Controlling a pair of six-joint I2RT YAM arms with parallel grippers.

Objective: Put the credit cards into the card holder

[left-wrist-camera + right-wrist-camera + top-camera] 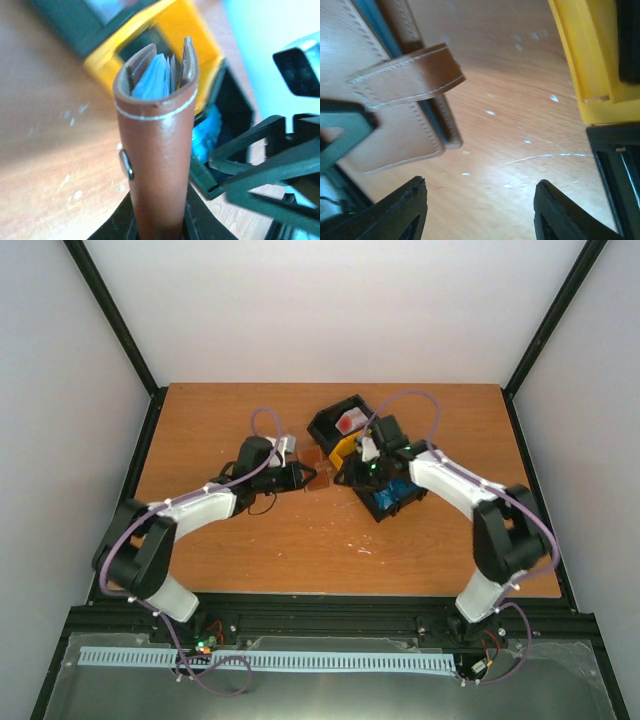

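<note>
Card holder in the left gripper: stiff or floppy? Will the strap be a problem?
Probably semi-stiff: the card holder juts from the left gripper without sagging, its fold rounded. The strap is closed and lies flat across the holder, so it is unlikely to flop or snag. The glossy skin suggests it may slip under a light pinch.

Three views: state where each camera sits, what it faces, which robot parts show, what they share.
Top external: above and behind, facing down on the wooden table; left arm, right arm show.
Left wrist: on that arm, facing the left gripper shut on the brown leather card holder.
Right wrist: on that arm, facing the table past the open right gripper.
Shared: card holder and black-and-yellow plastic tray, in all three.
</note>
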